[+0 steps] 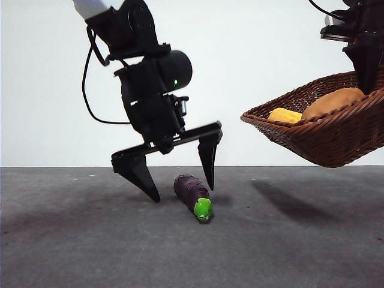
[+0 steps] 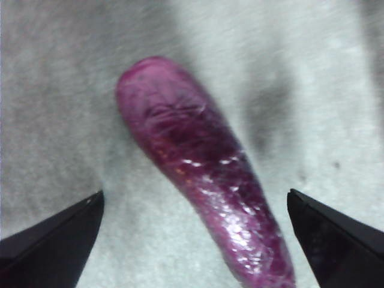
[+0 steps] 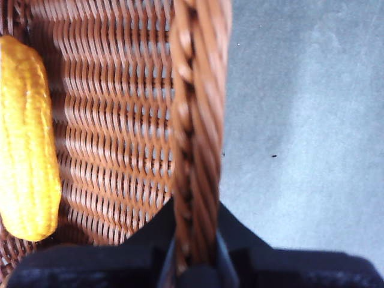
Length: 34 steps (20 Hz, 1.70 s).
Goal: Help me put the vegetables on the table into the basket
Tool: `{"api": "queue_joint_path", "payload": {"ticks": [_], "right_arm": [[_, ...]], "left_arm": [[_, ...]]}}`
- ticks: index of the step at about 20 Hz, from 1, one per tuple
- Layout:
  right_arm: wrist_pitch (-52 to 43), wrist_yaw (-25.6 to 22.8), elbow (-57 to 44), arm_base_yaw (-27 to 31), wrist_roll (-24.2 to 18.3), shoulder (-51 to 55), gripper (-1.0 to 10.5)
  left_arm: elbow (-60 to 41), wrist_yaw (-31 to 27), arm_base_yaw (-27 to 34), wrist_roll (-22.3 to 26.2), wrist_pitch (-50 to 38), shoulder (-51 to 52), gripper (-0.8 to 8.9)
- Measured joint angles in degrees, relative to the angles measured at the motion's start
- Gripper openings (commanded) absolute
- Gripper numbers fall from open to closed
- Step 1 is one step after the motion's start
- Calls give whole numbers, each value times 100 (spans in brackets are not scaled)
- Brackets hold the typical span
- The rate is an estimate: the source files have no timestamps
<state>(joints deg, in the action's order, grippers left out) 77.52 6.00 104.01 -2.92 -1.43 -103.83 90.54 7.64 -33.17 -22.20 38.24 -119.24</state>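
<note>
Left gripper (image 1: 180, 183): jaws spread wide, tips pointing down, one on each side of the eggplant's purple body and just clear of the table; nothing held. In the left wrist view the two jaw tips stood apart from the eggplant on either flank, with the body running obliquely between them.

Eggplant (image 1: 192, 195): lay on its side on the table (image 1: 72, 240), left of centre, green cap (image 1: 204, 209) toward the near side, purple end farther back. Touched by neither jaw.

Right gripper (image 3: 195, 252): pressed together on the basket's rim, the plaited edge pinched between its jaws. It held the basket off the table at the right, tilted down toward the left.

Basket (image 1: 324, 135): raised above the table at the right. It contained the corn cob (image 1: 284, 115) and the potato (image 1: 333, 102), side by side against the wicker.

Step in hand, as judged: grasping the last vegetable. Recommended handling: lower until the tips almost meet the table, centre the jaws across the thicker purple part rather than the tapered cap end, then close squarely across the width. The skin looked glossy, so an off-centre pinch could let it roll or squirt out. Keep the basket steady, since its tilt could spill the contents.
</note>
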Motion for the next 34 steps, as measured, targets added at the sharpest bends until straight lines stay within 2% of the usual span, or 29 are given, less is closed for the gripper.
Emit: {"api": "queue_joint_path", "payload": {"ticks": [2, 3, 7, 9, 10, 16, 19, 23, 25, 29, 34], "right_arm": [[0, 0, 0, 0, -11, -2, -9], [-2, 0, 0, 0, -11, 0, -9], [0, 0, 2, 0, -11, -2, -9], [-2, 0, 0, 0, -11, -2, -9], [0, 0, 0, 0, -11, 0, -9], [0, 0, 0, 0, -9, -2, -9], [0, 15, 0, 0, -9, 0, -9], [-2, 518, 0, -26, -7, -2, -9], [-2, 778, 0, -98, -2, 0, -9], [-2, 861, 0, -455, 76, -2, -9], [-24, 868, 0, -1054, 127, -2, -9]], "left_arm": [[0, -33, -4, -2, 0, 9, 527], [0, -129, -20, -2, 0, 9, 481], [0, -289, -72, 0, 26, 9, 133], [0, -295, -81, 7, 24, 9, 4], [0, -295, -81, 15, 24, 9, -13], [-7, -273, -81, 317, 173, 153, -13], [-13, -251, -83, 393, 195, 780, -13], [-11, -127, -280, 413, 39, 1810, -13], [-11, 280, -428, 385, -151, 2127, -13], [-11, 1875, -476, -92, -861, 2273, -13], [-11, 2046, -476, -409, -890, 2273, -13]]}}
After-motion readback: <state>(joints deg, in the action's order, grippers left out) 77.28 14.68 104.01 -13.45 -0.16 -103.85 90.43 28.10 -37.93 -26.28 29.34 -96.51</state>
